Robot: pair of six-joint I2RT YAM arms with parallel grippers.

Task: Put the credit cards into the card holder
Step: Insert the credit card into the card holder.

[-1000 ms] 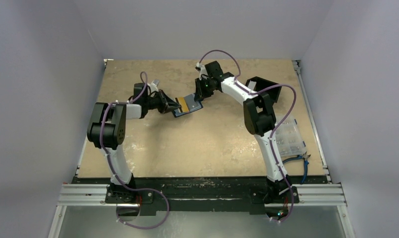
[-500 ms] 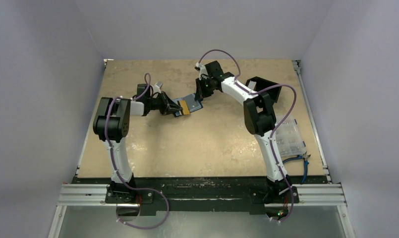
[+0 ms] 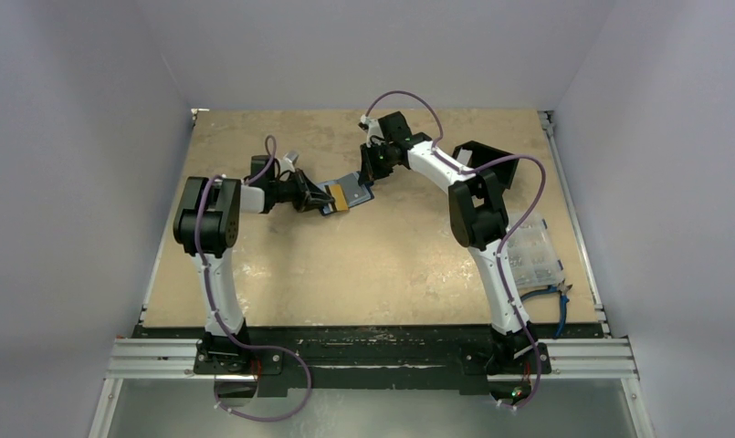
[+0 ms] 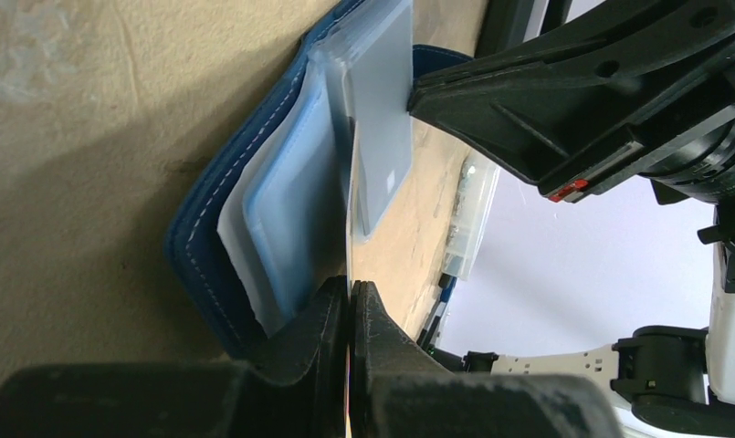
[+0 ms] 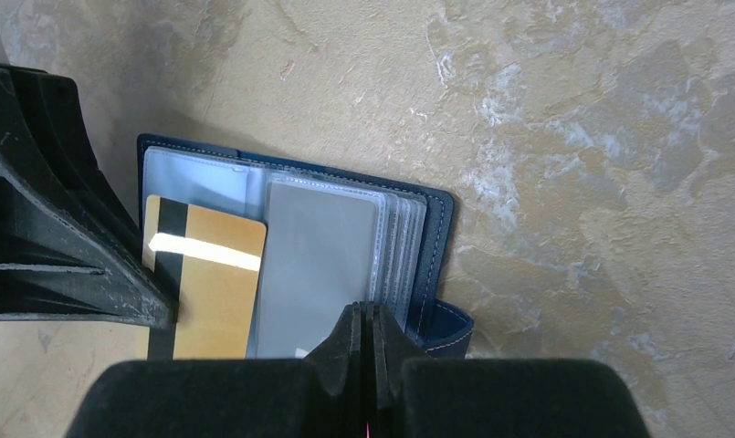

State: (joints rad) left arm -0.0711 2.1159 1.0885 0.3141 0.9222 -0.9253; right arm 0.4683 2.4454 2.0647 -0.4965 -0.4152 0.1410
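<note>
Left gripper (image 4: 350, 306) pinches gold credit card (image 5: 206, 285) edge-on; right gripper (image 5: 368, 321) pinches clear sleeves (image 5: 320, 260) of card holder (image 5: 438, 239); risk: card misses pocket mouth, buckles, or shoves holder right.

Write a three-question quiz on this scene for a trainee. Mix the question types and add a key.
1. Short answer: what is the left gripper pinching?
2. True or false: the card holder lies closed on the table.
3. Multiple choice: the right gripper is shut on
A) the clear sleeves
B) the gold card
C) nothing

Key
1. The gold card, seen edge-on between its fingers in the left wrist view.
2. False: the card holder lies open, inside facing up.
3. A
</note>
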